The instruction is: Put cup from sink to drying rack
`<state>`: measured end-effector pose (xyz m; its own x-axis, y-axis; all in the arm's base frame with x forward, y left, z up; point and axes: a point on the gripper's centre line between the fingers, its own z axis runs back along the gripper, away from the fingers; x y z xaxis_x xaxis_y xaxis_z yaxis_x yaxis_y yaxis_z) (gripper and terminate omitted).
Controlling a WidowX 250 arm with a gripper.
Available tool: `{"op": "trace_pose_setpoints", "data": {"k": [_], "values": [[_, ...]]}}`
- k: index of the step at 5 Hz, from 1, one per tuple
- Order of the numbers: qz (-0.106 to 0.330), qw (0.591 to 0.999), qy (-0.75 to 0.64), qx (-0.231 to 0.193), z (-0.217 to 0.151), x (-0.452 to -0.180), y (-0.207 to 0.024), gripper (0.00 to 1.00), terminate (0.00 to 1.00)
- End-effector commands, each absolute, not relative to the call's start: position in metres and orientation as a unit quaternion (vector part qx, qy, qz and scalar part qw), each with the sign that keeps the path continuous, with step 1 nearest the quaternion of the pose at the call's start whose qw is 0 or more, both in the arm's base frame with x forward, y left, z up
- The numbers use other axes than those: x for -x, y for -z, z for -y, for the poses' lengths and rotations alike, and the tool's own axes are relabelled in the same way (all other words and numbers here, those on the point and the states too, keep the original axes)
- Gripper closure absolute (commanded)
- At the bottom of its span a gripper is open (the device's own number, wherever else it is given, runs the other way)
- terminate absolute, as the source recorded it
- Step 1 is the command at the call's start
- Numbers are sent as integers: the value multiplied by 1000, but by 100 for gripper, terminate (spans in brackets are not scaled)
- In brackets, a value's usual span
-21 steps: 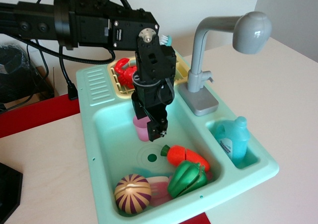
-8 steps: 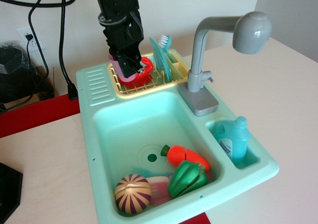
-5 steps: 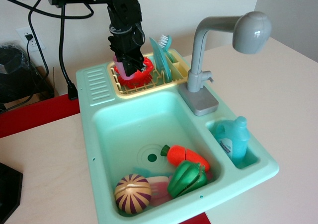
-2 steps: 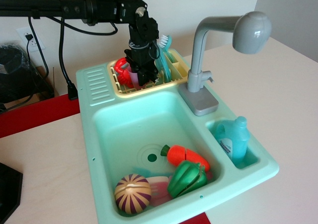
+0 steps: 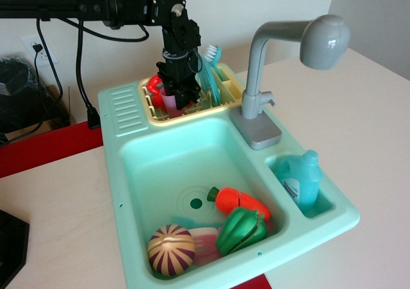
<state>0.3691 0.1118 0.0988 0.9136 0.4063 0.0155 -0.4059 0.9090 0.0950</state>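
The cup (image 5: 169, 100) is seen inside the drying rack (image 5: 221, 97), up at 11 o'clock of the sink (image 5: 128, 173); whether it's gripped by the gripper (image 5: 176, 97) can't be told.

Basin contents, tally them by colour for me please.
Orange: 1, carrot
Green: 1, pepper
Striped purple and cream: 1, ball
Pale pink: 1, piece beside the ball
Total: 4

Tool (image 5: 174, 98) around cup (image 5: 169, 100) inside drying rack (image 5: 221, 102).
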Motion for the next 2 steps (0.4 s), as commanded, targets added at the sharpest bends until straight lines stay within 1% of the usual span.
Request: {"op": "trace_pose_setpoints", "data": {"k": [1, 2], "values": [[89, 979, -176, -47, -89, -377, -174, 0, 0], [119, 980, -154, -44, -63, -376, -206, 0, 100]]}}
